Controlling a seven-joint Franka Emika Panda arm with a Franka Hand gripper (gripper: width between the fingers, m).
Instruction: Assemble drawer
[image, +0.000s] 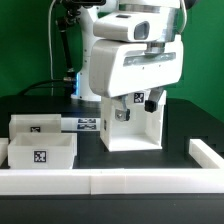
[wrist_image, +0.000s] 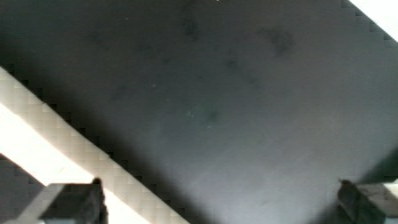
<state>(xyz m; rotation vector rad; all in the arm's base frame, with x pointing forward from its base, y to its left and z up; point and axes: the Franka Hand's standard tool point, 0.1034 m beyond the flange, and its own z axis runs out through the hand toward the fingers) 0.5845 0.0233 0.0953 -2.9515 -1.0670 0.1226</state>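
- Two fingers (wrist_image: 71, 205) of your claw (wrist_image: 217, 204) are spread wide with nothing between them, only bare table (wrist_image: 214, 100) below.
- Housing (image: 132, 128) stands upright near the claw and looks empty.
- Rear tray (image: 36, 126) and front tray (image: 42, 157) sit apart from it, so both insertions likely remain.

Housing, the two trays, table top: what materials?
Housing, nearer tray and farther tray: probably plastic, opaque white, matte to slightly satin; thick uniform walls, no grain. Table: black and matte, faint mottling in the wrist view; mat or coated board, cannot tell.
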